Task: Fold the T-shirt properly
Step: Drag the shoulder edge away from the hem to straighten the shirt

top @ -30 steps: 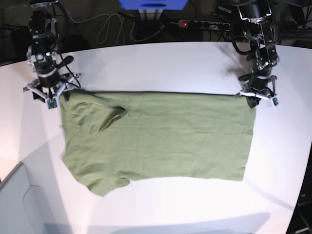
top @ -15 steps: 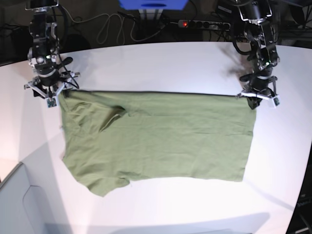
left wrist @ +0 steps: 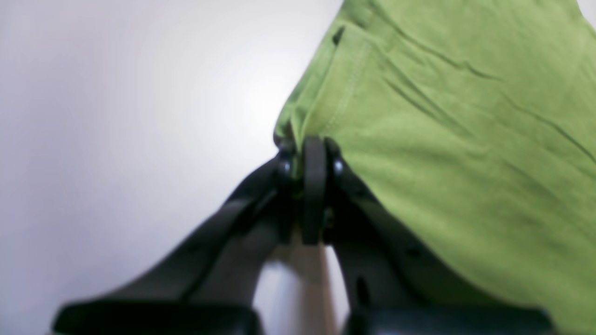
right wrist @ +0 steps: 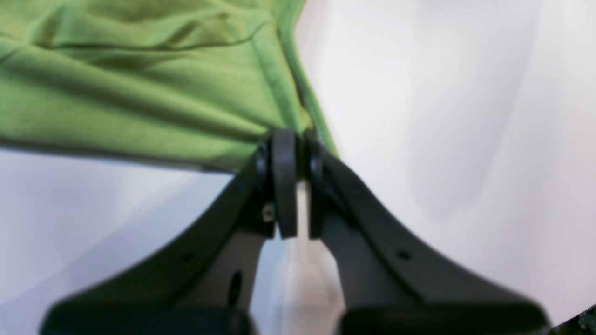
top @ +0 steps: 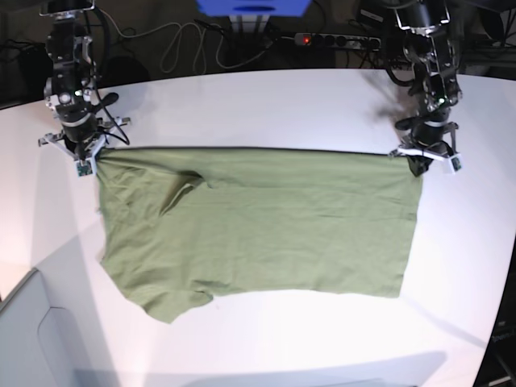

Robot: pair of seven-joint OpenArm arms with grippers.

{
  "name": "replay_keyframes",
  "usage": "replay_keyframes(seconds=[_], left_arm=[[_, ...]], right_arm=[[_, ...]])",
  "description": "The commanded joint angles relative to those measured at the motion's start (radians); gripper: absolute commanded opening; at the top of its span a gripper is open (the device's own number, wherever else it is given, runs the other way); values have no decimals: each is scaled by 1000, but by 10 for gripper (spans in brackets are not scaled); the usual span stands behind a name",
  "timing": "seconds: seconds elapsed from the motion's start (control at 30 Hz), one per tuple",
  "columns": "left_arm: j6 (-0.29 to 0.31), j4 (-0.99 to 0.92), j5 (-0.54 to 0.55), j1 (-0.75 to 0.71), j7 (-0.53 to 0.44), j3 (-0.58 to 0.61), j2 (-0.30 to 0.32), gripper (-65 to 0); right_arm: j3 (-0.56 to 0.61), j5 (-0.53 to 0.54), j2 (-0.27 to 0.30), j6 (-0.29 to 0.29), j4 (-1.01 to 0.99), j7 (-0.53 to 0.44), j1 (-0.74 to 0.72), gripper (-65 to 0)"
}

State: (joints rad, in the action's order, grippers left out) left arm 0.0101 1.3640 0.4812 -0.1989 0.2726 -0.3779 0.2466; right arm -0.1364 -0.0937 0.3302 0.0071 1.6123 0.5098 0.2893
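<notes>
The olive-green T-shirt (top: 258, 222) lies spread on the white table (top: 266, 105), its far edge pulled into a straight line between both arms. My right gripper (top: 87, 159) is at the shirt's far left corner in the base view, shut on the cloth. The right wrist view shows its jaws (right wrist: 291, 139) pinching a hemmed edge of the T-shirt (right wrist: 139, 88). At the far right corner my left gripper (top: 421, 161) is shut on the fabric. In the left wrist view the left gripper (left wrist: 309, 149) clamps a stitched edge of the T-shirt (left wrist: 442, 116). One sleeve (top: 173, 302) sticks out at the near left.
A power strip (top: 334, 39) and cables (top: 185, 48) lie behind the table's far edge. A blue box (top: 254, 8) stands at the back centre. A grey surface (top: 24, 339) sits at the near left corner, beside the table.
My right gripper has closed on the shirt's far left corner. The far edge has drawn tauter and shifted a little away. The left gripper kept its grip.
</notes>
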Motion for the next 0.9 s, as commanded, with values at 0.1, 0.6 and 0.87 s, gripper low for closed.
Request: replay_keyframes(seconds=[0.1, 0.6, 0.87], left_arm=[[-11, 117, -5, -80, 21, -5, 7, -650], [-14, 222, -5, -95, 30, -97, 4, -650], [-12, 219, -5, -159, 30, -95, -62, -650]], right_arm=[[-10, -7, 17, 3, 79, -12, 12, -649], [-124, -7, -15, 3, 280, 37, 31, -649], [-118, -7, -19, 3, 273, 36, 113, -649]])
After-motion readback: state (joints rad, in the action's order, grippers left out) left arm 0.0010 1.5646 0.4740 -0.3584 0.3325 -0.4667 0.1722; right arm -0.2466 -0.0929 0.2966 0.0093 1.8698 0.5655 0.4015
